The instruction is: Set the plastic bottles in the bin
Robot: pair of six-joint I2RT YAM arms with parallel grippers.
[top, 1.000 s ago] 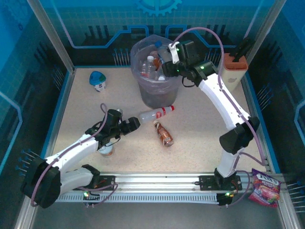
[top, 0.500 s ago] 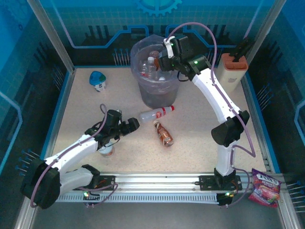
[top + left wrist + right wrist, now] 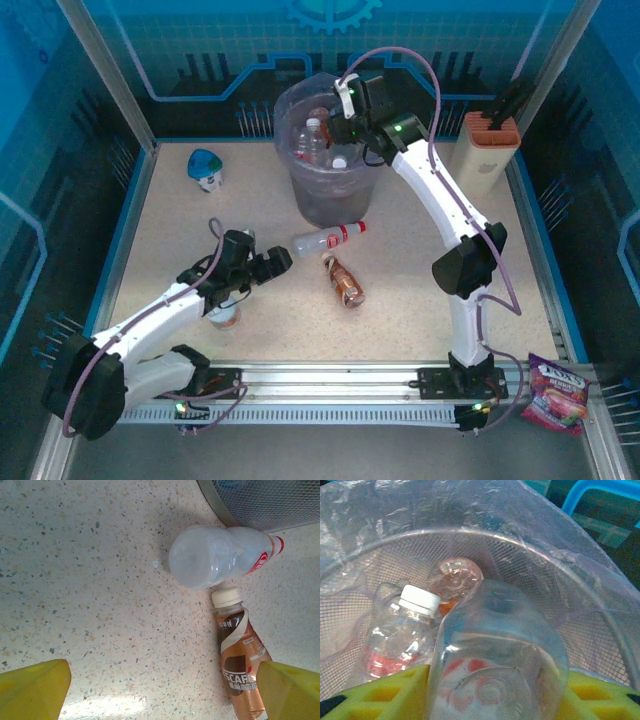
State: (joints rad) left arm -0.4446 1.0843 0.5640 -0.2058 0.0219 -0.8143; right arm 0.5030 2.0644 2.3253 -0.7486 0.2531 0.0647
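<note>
The plastic bottle (image 3: 495,645) clamped in my right pincer (image 3: 495,702) hangs just above the bin (image 3: 540,575), its long axis pointing into the mouth, so letting go should drop it in. My left pincer (image 3: 160,695), spread wide, is nearer the clear bottle (image 3: 220,555) and brown bottle (image 3: 242,665) lying on the table (image 3: 100,580).

Speckled beige counter (image 3: 100,605) lies bare ahead of the left gripper (image 3: 162,692), whose jaws are spread wide. Beyond it, 2 lying bottles crowd together: a clear plastic bottle with red label (image 3: 215,557) just beside the grey mesh bin (image 3: 270,505), and a copper-brown bottle (image 3: 240,665) whose cap touches it. Open counter remains left of both.
</note>
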